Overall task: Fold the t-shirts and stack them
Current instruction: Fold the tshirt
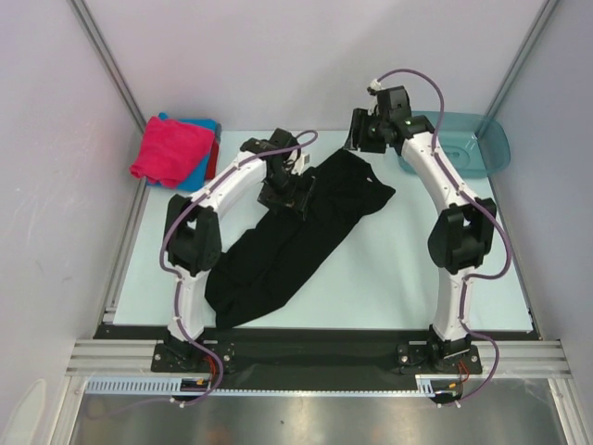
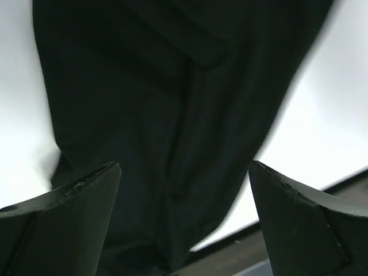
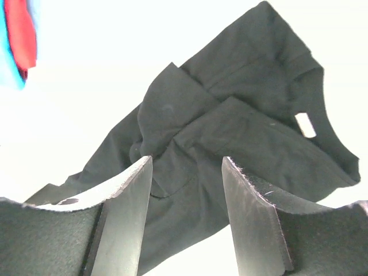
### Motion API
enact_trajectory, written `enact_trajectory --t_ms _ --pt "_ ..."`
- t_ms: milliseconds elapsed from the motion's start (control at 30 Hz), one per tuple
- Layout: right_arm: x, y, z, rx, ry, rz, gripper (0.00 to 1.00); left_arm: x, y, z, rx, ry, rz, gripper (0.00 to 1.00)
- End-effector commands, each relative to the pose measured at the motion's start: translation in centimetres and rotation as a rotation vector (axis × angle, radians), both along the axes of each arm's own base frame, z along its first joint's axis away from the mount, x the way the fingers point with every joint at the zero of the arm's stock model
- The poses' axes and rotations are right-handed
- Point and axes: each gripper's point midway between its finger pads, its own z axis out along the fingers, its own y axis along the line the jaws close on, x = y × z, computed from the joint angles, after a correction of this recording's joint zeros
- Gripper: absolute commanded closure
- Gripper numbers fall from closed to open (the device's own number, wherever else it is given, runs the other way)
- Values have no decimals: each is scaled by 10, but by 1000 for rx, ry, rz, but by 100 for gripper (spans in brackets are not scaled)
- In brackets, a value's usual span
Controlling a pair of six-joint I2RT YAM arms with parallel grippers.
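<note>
A: Black t-shirt (image 1: 278, 243) status?
B: Laid on the tabletop (image 1: 398, 269) as a long bunched strip, run diagonally from near-left to far-right. The collar end is seen at the far right. A white label (image 3: 305, 125) is shown inside the neckline in the right wrist view. Cloth is folded over the body near that end.
A: Left pincer (image 1: 289, 204)?
B: Held open over the far half of the strip, pointed down. In the left wrist view its fingers (image 2: 75, 195) are spread wide. Black cloth is seen between and below them, nothing clamped. Contact with the cloth can't be told.
A: Right pincer (image 1: 357, 137)?
B: Also open, with a narrower gap. Nothing is held between the fingers (image 3: 123, 195). It is positioned near the collar end, on the far side of it. In the right wrist view the shirt is seen past the tips, clear of them.
A: Other shirts?
B: Stacked folded at the far-left corner. Magenta-pink t-shirt (image 1: 167, 150) is on top, blue t-shirt (image 1: 200, 169) under it. An edge of the red t-shirt (image 1: 216, 148) is shown at the pile's right side. The pile is kept well apart from the black one.
A: Anything else?
B: Teal basin (image 1: 477, 148) is set at the far-right corner, behind the right arm.
</note>
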Motion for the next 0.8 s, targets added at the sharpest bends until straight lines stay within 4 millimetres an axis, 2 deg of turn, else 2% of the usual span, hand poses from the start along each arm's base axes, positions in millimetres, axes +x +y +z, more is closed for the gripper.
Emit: enact_trajectory --t_ms 0,33,133,200,333,433,533,600,667,700,767 --pt "-19 -15 -4 -145 28 -71 42 28 11 -34 40 -70 -65 0" --pt "-26 -18 -6 -160 44 -85 42 23 0 -45 -22 -44 -104 0" --pt "-42 -16 -10 -161 52 -84 42 33 -13 -58 -68 -62 -166 0" --pt "-47 -12 -9 -138 54 -88 43 35 -20 -60 -97 -59 -197 0" --pt "-58 -15 -14 -141 83 -101 43 44 -38 -48 -184 -99 -249 0" --pt "-71 -21 -26 -169 158 -131 43 49 -50 -39 -238 -118 -269 0" --pt "-87 -16 -37 -164 217 -109 43 58 -40 -50 -157 -91 -218 0" --pt "-99 -3 -38 -116 245 -47 43 53 -25 -61 -71 -42 -191 0" --pt "-114 5 -48 -116 304 -20 44 51 -6 -72 28 -33 -173 0" --pt "-119 7 -52 -125 317 -14 44 43 3 -82 63 -12 -172 0" --pt "-127 14 -56 -139 330 -1 44 42 21 -82 144 -31 -158 0"
